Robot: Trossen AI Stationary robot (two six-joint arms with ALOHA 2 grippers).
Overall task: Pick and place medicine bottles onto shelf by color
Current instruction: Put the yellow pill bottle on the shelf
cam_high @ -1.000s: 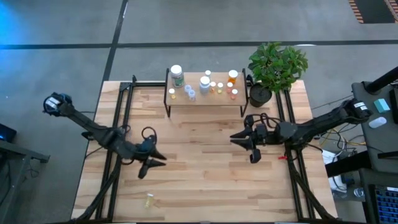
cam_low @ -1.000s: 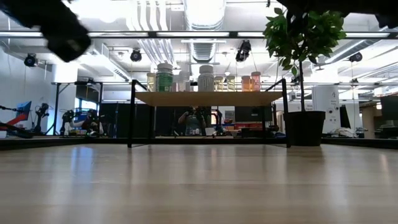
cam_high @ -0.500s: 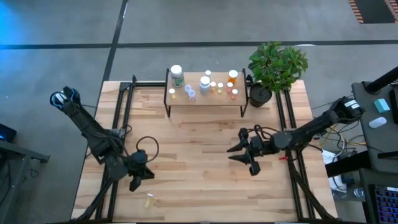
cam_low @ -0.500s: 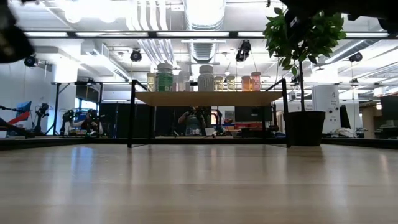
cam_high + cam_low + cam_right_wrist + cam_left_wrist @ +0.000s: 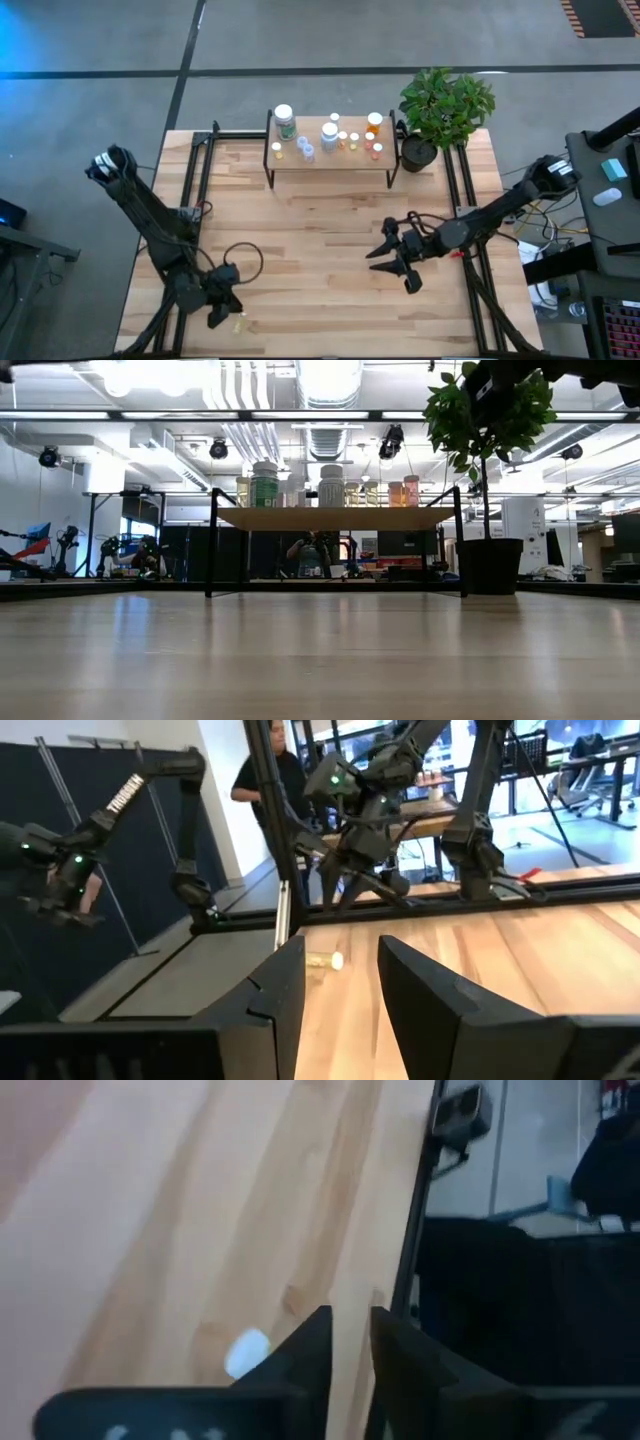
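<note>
One small yellowish bottle [image 5: 240,323] is left lying on its side on the counter [image 5: 320,250], near the front-left corner, and the left claw [image 5: 222,312] is set low just beside it, its fingers drawn narrow with only a slim gap between them and nothing held; in the left wrist view the white cap of the bottle [image 5: 246,1351] is seen just beside one fingertip, outside the gap. Outward from there, the right claw [image 5: 397,262] is hung above the right half of the counter, well apart from the bottle, its fingers moderately parted and empty, and the same bottle [image 5: 324,960] is seen far off between them in the right wrist view. At the far side of the counter the shelf [image 5: 330,158] is found already loaded with about ten medicine bottles [image 5: 330,135]: green and pale ones toward the left, yellow near the middle, orange toward the right, beside a potted plant [image 5: 440,108]. The step in hand is judged to be the pick-up of the last stray bottle. For the next move, the left fingers would need to be spread and brought astride the bottle before being closed, after which a carry to the yellow group on the shelf would be called for. No brand or label can be read on any bottle; only lettering on a distant arm in the right wrist view is made out, too small to be read surely.
</note>
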